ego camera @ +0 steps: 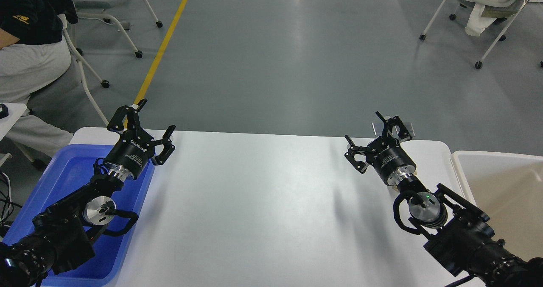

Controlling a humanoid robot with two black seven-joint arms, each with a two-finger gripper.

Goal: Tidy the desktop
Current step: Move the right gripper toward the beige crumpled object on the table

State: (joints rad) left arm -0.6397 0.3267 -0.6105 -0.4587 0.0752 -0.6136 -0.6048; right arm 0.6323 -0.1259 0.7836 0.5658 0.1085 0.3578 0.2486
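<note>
left jaws spread wide, right jaws likewise, both empty

Desktop is cut off by the bottom edge. Blue tray is partly covered by the left arm, lower left corner out of frame. Off-white bin is clipped at the right edge. Seated person, upper left, is cropped, head not visible. Chair, upper right, is cut by the top edge.

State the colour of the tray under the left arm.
Blue tray, clearest in the head view.
</note>
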